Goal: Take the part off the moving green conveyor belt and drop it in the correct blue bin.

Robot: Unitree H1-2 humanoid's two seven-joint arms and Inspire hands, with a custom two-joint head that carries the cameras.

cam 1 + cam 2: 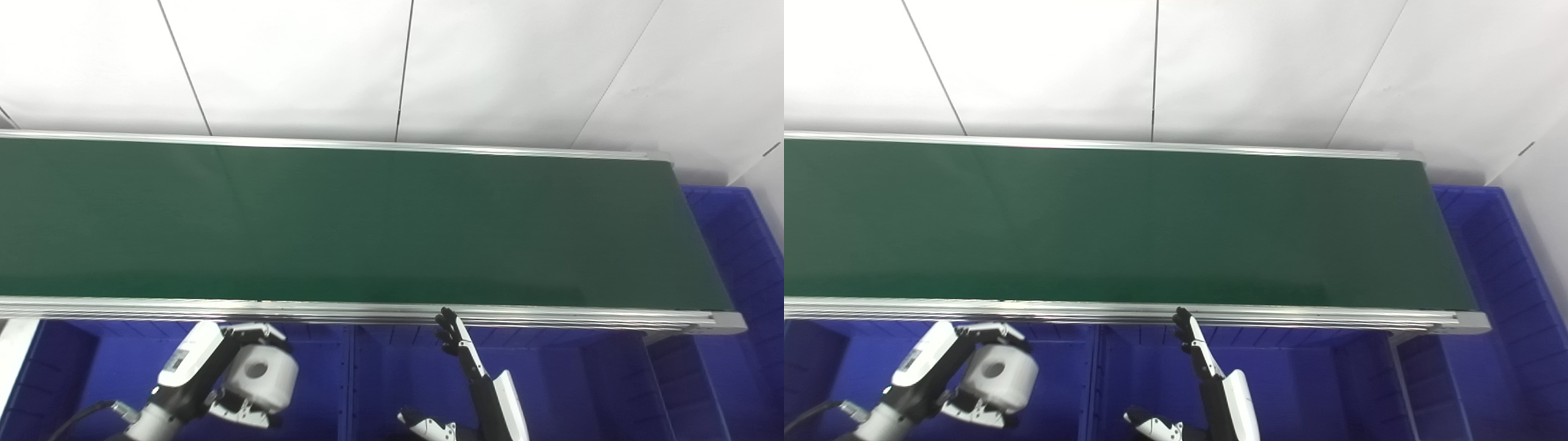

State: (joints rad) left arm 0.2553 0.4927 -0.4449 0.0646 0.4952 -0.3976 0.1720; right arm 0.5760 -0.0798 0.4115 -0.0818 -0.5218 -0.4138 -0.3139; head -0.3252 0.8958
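Note:
My left hand is shut on a white cylindrical part with a round hole in its face. It holds the part over the blue bin in front of the green conveyor belt, near the bin's right side. My right hand is open and empty, fingers stretched up toward the belt's near rail, over the middle blue bin. The belt surface carries nothing in view.
An aluminium rail runs along the belt's near edge. A divider separates the two front bins. Another blue bin stands past the belt's right end. White wall panels lie behind the belt.

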